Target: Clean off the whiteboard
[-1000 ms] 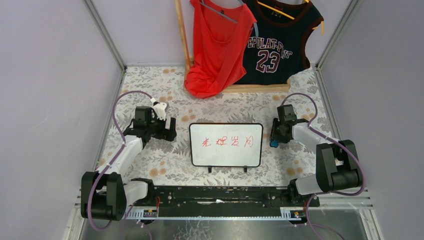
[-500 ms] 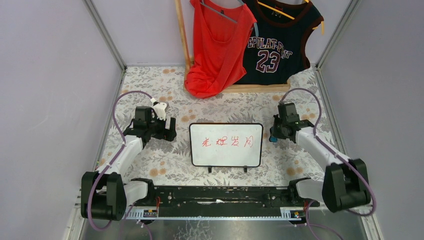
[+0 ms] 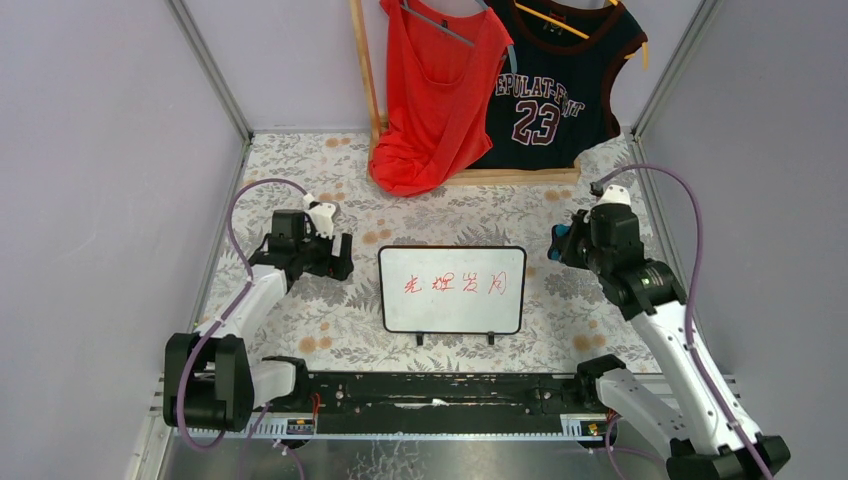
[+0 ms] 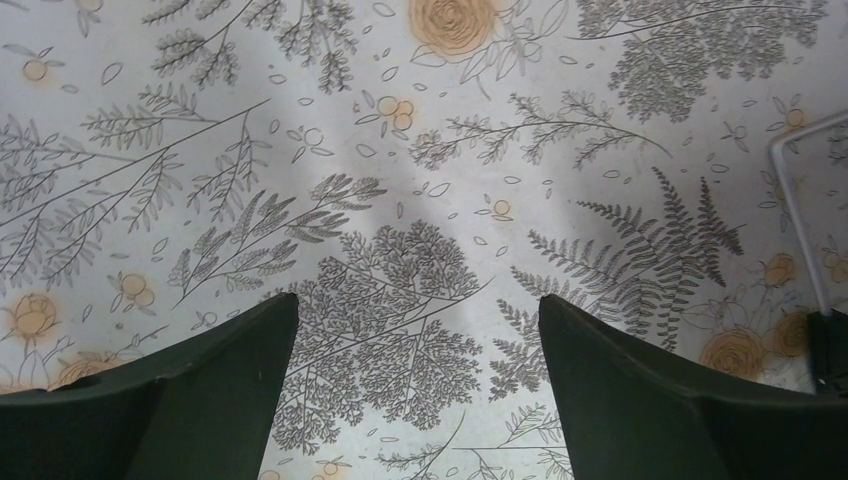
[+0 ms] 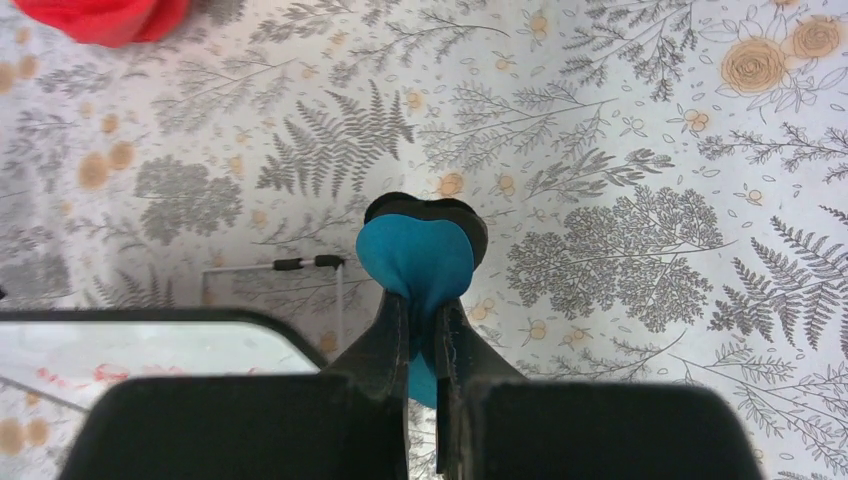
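- A table (image 3: 300, 320) under a grey fern-and-rose cloth is filling the floor of a booth, with plain grey walls (image 3: 100, 150) rising along its left and right edges and behind its far edge.
- The whiteboard (image 3: 452, 290) is propped up on a wire stand in the middle of the table, a little nearer the near edge. Its two small feet are pointing toward that edge and a row of red handwriting is running across its middle.
- Bare cloth is showing on all four sides of the board, with the widest stretches toward the left and right edges.
- The left gripper (image 3: 340, 258) is hovering low beside the board's left edge, apart from it. In the wrist view the left gripper (image 4: 418, 300) is standing wide, with only patterned cloth between its fingers.
- The right gripper (image 3: 558, 245) is hanging near the board's far right corner, not touching it. The right gripper (image 5: 424, 310) is pinching a blue pad (image 5: 415, 255) tightly, and the board's black-framed corner (image 5: 150, 350) is showing at lower left of that view.
- Along the far edge a wooden rack (image 3: 365, 70) is carrying a red top (image 3: 435, 90) and a dark jersey (image 3: 555, 80) numbered 23, with the red hem drooping onto the cloth.
- A black rail (image 3: 430, 390) is running along the near edge between the arm bases.
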Controlling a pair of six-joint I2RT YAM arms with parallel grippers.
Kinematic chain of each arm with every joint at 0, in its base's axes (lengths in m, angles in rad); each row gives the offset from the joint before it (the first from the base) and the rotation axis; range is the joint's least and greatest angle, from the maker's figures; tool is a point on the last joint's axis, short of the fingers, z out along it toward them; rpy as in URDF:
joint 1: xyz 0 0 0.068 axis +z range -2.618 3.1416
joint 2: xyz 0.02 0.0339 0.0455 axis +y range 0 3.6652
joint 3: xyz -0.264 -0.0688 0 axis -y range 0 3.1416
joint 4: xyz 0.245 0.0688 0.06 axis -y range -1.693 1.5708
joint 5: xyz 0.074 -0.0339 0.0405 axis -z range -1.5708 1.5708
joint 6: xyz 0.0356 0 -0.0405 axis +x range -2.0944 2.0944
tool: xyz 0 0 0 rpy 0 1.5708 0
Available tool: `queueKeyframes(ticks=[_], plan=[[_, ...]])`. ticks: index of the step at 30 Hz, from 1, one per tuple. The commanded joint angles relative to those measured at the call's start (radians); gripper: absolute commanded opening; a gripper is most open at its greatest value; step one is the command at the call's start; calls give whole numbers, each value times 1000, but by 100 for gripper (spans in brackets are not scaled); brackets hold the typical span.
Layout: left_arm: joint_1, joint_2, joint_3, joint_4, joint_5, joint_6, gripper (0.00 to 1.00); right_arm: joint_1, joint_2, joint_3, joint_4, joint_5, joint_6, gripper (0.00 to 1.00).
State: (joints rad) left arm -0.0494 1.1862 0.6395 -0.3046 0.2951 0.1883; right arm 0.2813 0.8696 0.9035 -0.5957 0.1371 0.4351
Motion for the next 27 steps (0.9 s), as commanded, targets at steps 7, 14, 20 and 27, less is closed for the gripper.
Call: queueKeyframes(ticks=[7, 14, 20, 27], plan=[[37, 18, 69, 40, 289, 49, 85, 116, -118, 44, -86, -1, 28, 0], [193, 71, 122, -27, 622, 134, 73, 144, -134, 7, -47, -45, 16, 0], [294, 284, 335, -543, 962, 605, 62, 172, -134, 18, -32, -68, 15, 0], [294, 475, 501, -1072, 1047, 1109, 49, 266, -99, 44, -43, 26, 45, 0]])
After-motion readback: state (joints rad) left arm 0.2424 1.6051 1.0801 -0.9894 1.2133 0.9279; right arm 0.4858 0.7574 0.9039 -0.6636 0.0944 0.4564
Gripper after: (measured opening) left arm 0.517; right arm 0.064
